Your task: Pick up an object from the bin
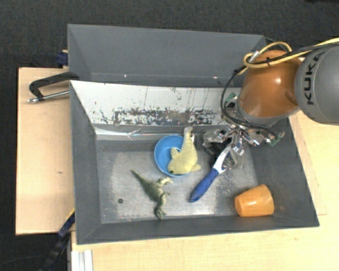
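End effector [233, 145] is low at the bin's [82, 168] right-centre, at the white tip of the blue toothbrush [205, 183] lying angled between blue bowl [163, 151] and orange cup [254, 201]. Opening: can't tell. Brush lies clear of neighbours, so probably the easy pick.

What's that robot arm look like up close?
A thick, rounded grey arm lettered KUKA in black, a glossy orange dome-shaped cover at its wrist, yellow and black cables looping over it, and a small silvery metal gripper.
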{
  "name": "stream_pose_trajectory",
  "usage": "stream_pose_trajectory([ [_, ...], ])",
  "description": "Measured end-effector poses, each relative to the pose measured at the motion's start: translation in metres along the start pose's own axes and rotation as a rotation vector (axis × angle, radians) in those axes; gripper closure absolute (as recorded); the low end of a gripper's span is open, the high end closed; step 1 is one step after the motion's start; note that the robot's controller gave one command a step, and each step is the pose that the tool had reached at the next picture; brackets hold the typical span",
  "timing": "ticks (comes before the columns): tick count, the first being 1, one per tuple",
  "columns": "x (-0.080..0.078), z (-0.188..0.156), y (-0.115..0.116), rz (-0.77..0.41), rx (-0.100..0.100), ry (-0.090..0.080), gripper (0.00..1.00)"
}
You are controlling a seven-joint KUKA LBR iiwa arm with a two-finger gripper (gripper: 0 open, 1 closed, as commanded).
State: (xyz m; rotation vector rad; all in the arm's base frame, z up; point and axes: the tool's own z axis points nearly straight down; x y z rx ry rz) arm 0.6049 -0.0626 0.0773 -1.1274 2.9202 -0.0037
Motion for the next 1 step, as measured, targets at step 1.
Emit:
stream_pose_trajectory([
  [1, 0.0119, -0.153, 0.0254, -0.025, 0.002, 0.0, 1.0],
])
